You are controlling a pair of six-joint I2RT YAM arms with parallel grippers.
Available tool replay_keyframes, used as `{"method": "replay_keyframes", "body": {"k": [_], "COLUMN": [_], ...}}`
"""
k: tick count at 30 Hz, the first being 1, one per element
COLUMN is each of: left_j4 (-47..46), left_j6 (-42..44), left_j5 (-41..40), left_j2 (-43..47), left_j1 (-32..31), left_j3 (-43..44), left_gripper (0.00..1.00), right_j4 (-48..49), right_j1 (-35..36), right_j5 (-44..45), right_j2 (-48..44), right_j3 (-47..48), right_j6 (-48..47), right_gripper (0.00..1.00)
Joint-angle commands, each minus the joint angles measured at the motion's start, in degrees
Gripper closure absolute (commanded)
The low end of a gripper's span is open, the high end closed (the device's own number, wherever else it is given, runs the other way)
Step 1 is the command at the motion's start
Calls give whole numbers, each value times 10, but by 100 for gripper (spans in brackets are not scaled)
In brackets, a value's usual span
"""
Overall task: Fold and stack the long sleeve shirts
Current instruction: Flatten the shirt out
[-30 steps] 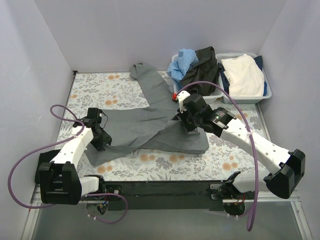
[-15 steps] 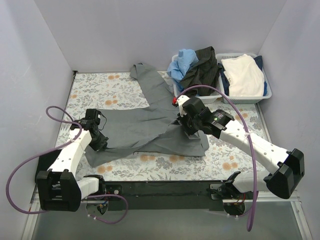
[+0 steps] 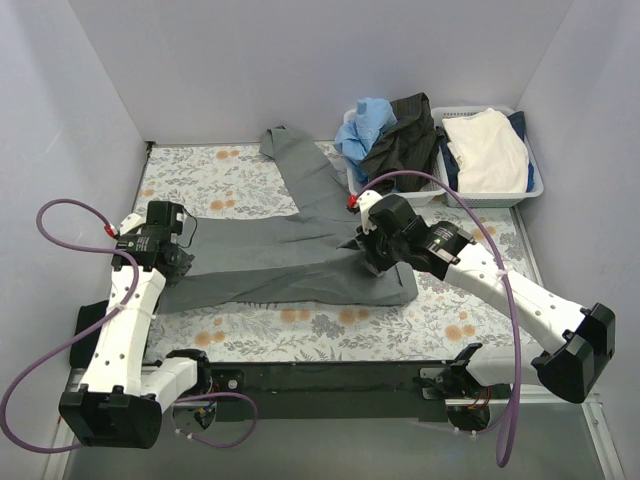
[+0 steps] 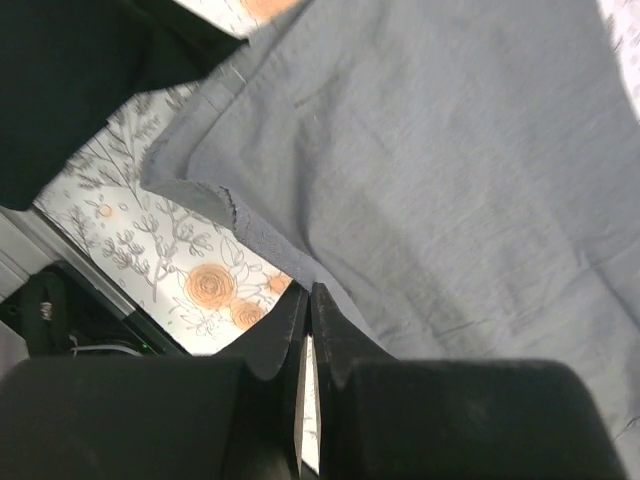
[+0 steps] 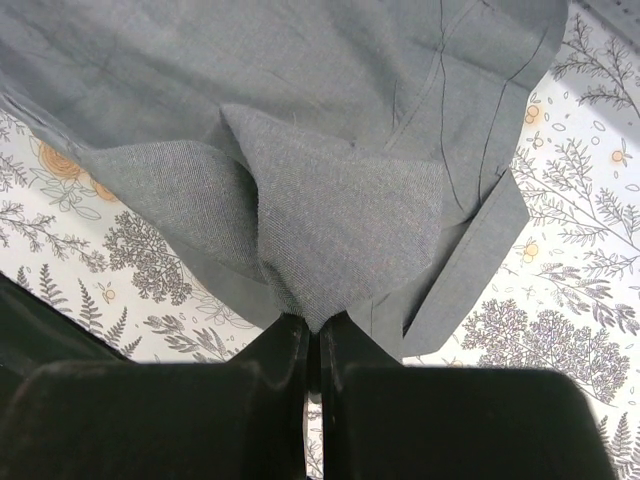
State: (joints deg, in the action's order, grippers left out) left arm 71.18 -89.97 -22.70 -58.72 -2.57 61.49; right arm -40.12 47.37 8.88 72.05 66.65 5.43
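Where pale walls (image 3: 300, 60) close in, floral tabletop (image 3: 190, 175), grey shirt (image 3: 290, 255) spread across

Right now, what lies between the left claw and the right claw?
Only the grey shirt, spread from left claw to right claw, each shut on it; the top view shows it.

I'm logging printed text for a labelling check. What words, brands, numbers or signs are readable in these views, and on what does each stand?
None can be read.
The grey shirt shows no tag or print in any view.
The table cover bears only a flower pattern.
The white baskets carry no label that shows.
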Motion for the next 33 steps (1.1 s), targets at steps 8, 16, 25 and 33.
{"method": "replay_keyframes", "body": {"k": [8,16,25,33], "left_j4": [4,-115,-245,-309], "left_j6": [4,53,118,186], "left_j5": [-102,-81,-74,6], "left_j2": [-6,-80,-211,-277], "left_j1": [2,2,2,3], "left_j3": [12,21,66,60], "left_gripper": [100,98,75,23], "right_j4": [-13,-4,8,10], "right_j1": [0,1,-14,-54], "right_j5": [-48,34,165,110], "right_j2": [-11,41,215,119], "right_j3": [15,50,192,45], "right_j6": [-31,-41,4,58], "right_gripper": [99,99,94,20]}}
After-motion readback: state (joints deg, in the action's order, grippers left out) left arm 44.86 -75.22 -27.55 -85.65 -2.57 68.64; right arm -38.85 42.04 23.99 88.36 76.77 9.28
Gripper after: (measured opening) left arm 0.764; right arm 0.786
